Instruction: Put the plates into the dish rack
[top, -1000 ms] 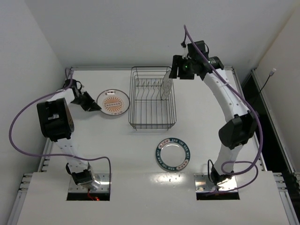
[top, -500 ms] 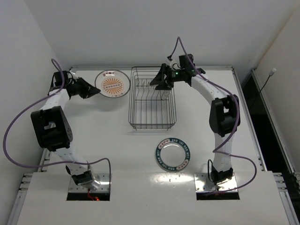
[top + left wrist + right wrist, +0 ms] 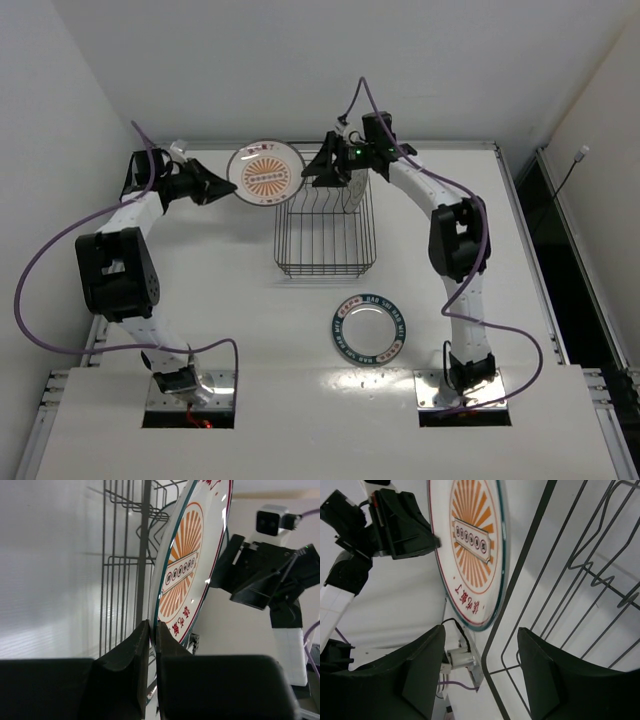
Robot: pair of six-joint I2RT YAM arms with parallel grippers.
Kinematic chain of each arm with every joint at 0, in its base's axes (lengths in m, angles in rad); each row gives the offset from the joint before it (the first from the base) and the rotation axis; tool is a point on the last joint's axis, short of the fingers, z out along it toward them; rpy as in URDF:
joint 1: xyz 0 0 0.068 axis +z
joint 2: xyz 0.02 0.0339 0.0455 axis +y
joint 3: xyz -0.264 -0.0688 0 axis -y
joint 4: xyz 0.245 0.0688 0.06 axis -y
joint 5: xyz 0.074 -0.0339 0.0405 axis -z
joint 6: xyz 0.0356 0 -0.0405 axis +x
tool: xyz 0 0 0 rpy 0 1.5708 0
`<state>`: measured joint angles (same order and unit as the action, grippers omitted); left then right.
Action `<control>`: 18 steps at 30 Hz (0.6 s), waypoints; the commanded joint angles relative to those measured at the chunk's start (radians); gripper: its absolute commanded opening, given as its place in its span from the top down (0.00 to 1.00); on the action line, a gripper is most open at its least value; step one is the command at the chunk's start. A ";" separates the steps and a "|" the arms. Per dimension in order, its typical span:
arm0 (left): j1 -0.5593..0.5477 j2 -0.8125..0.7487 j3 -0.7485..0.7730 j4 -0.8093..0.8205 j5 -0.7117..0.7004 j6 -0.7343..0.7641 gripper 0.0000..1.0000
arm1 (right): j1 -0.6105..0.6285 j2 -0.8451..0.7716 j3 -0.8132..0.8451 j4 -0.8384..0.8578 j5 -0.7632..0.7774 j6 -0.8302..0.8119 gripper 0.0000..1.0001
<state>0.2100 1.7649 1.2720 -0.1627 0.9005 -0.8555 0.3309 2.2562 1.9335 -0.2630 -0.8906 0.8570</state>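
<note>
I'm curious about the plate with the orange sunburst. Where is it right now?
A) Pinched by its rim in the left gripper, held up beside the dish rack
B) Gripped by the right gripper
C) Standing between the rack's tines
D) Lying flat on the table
A: the left gripper is shut on the rim of the orange sunburst plate, holding it clear of the table by the dish rack.
</note>
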 commanded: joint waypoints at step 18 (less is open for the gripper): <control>-0.092 -0.008 0.065 0.030 0.169 0.053 0.01 | 0.030 -0.085 0.212 -0.258 0.365 -0.081 1.00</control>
<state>0.1261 1.7664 1.2488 -0.0685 1.0142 -0.8940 0.3634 2.3127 2.0178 -0.3969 -0.7410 0.8574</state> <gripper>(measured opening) 0.789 0.080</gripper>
